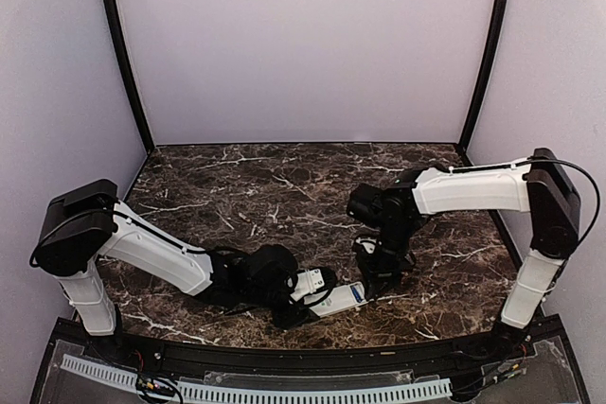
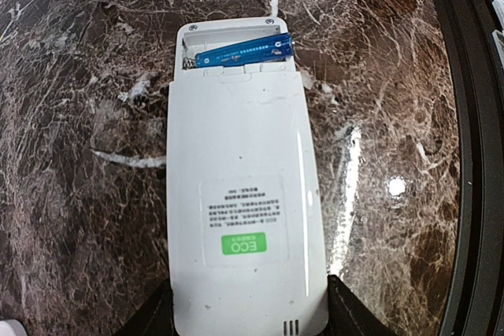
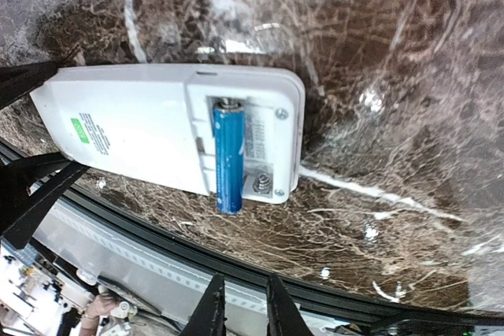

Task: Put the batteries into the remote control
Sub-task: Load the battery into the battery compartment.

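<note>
On the left, we see the left claw (image 1: 306,290) pinching the remote control (image 2: 244,194) by its two long sides, plain back facing up. At the remote's end away from that claw, the open compartment (image 2: 228,37) holds one blue battery (image 3: 228,159) (crooked, one tip poking past the remote's edge). Above that end, the right claw (image 3: 244,304) hangs nearly pressed together, gripping nothing.

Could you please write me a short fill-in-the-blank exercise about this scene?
1. The remote lies with its ___ facing up.
2. Its open compartment holds one ___ battery.
3. The ___ pincer grips the remote's end.
Missing words: back; blue; left.
</note>
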`<state>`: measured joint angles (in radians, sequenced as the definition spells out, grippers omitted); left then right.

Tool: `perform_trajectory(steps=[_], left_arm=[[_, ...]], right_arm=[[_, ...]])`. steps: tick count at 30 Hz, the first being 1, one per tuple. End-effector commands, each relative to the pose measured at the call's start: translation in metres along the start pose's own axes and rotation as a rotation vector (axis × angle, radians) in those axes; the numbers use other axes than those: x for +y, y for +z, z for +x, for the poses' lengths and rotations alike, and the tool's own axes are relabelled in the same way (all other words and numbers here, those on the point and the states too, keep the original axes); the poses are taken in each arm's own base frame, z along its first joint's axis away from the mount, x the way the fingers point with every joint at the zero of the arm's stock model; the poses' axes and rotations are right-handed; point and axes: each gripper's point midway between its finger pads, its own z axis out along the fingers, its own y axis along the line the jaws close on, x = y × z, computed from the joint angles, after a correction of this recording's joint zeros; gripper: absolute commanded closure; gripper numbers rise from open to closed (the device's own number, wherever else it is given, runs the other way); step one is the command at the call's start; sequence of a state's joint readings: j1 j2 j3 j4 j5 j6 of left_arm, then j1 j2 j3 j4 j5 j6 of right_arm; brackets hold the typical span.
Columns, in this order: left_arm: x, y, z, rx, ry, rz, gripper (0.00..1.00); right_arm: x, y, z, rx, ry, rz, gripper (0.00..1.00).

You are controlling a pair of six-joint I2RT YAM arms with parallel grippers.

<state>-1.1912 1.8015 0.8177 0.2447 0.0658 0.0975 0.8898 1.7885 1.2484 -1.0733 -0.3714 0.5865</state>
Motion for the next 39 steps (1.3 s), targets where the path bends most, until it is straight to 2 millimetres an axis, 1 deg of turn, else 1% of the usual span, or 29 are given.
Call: perform_trajectory(steps=[1,4,7,12,15,24,34,39], left_arm=[[0.000,0.001,0.063,0.209,-0.006,-0.002,0.73],[0.000,0.001,0.063,0.208,-0.006,-0.002,0.73],[0.000,0.001,0.063,0.209,-0.005,-0.002,0.73],[0.000,0.001,0.063,0.210,-0.004,-0.003,0.73],[0.000,0.002,0.064,0.211,-0.003,-0.003,0.73],[0.000,0.002,0.063,0.210,-0.003,-0.002,0.73],[0.001,0.002,0.064,0.213,-0.003,-0.004,0.73],[0.000,0.002,0.065,0.214,-0.002,-0.004,0.73]], right_arm=[[0.020,0.006,-0.001,-0.055,0.071,-0.163,0.85],[0.020,0.011,-0.003,-0.075,0.105,-0.191,0.88],[0.021,0.022,-0.003,-0.056,0.118,-0.213,0.89],[0.011,0.031,-0.002,-0.041,0.130,-0.171,0.90],[0.011,0.033,-0.003,-0.038,0.128,-0.168,0.94],[0.011,0.035,-0.007,-0.034,0.112,-0.152,0.99],[0.011,0.033,-0.018,-0.043,0.076,-0.115,1.00],[0.008,0.040,-0.025,-0.033,0.053,-0.124,1.00]])
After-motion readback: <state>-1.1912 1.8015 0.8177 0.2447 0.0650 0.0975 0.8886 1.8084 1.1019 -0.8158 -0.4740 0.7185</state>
